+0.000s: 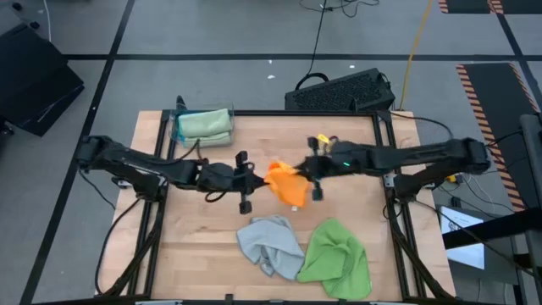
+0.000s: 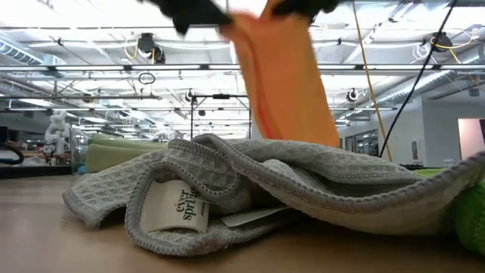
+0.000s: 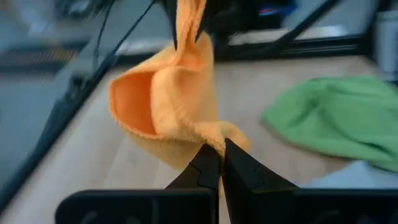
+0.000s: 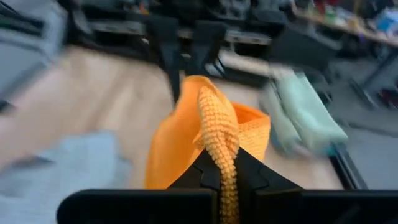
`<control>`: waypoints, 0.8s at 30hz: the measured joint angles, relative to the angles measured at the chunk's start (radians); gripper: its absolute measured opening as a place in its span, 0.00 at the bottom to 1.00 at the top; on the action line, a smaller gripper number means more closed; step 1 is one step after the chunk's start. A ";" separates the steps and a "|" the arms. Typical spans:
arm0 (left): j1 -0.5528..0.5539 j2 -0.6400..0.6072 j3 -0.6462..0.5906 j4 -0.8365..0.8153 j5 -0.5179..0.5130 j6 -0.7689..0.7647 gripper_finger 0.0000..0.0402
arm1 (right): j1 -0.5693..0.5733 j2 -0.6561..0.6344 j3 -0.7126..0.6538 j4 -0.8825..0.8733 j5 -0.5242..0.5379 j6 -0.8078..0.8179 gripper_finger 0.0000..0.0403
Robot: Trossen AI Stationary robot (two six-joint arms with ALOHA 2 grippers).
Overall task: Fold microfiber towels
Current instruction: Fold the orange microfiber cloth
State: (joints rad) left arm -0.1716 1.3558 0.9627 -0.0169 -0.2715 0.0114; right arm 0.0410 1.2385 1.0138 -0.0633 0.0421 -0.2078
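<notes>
The orange towel (image 1: 286,182) hangs in the air over the middle of the table, between my two grippers. My left gripper (image 1: 254,180) is shut on it from the left and my right gripper (image 1: 310,172) from the right. In the low view the orange towel (image 2: 280,83) hangs down behind the light grey towel (image 2: 250,189). The grey towel (image 1: 269,241) and the bright green towel (image 1: 334,252) lie crumpled near the front edge. Two pale sage green towels (image 1: 203,124) lie stacked at the far left. The bright blue towel is not in view. My left gripper (image 3: 221,149) pinches a bunched corner of the orange towel (image 3: 219,134) between its two fingers, coming level from the table's left. The towel is lifted clear of the table and sags slack in a pouch toward the other gripper. My right gripper (image 4: 224,155) pinches a bunched, rolled edge of the orange towel (image 4: 217,124) between its two fingers, coming from the table's right. The edge runs along the gap between the fingers. The cloth hangs slack below, clear of the table.
A black case with a handle lies beyond the table's far edge. The sage green stack sits in a tray at the far left corner (image 1: 179,135). Bare wood (image 1: 195,229) shows at the front left and at the far right (image 1: 356,135).
</notes>
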 joint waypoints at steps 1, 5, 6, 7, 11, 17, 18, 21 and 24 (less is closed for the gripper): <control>-0.018 -0.009 0.021 -0.023 0.009 0.040 0.01 | 0.035 -0.028 0.000 -0.002 0.010 0.016 0.00; -0.067 -0.009 0.126 -0.133 0.048 0.179 0.01 | 0.141 -0.119 0.000 0.003 0.013 0.075 0.00; -0.072 -0.008 0.145 -0.172 0.048 0.196 0.01 | 0.157 -0.136 -0.003 0.007 0.014 0.094 0.00; -0.073 -0.007 0.160 -0.195 0.046 0.205 0.01 | 0.167 -0.151 -0.017 0.021 0.014 0.113 0.00; -0.025 -0.009 0.159 -0.263 -0.037 0.184 0.01 | 0.162 -0.197 -0.128 0.117 0.037 0.128 0.00; 0.125 0.026 0.083 -0.192 0.018 0.117 0.01 | 0.002 -0.223 -0.333 0.288 0.108 0.114 0.00; 0.146 0.046 0.068 -0.172 0.041 0.117 0.01 | -0.030 -0.218 -0.367 0.327 0.090 0.109 0.00; 0.211 0.104 0.047 -0.138 0.058 0.132 0.01 | -0.135 -0.165 -0.466 0.483 0.060 0.053 0.00; 0.281 0.164 0.050 -0.079 0.058 0.143 0.01 | -0.234 -0.094 -0.539 0.596 0.056 0.004 0.00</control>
State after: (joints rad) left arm 0.1097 1.5199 1.0126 -0.0960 -0.2138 0.1541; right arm -0.1927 1.1442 0.4747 0.5330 0.0985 -0.2043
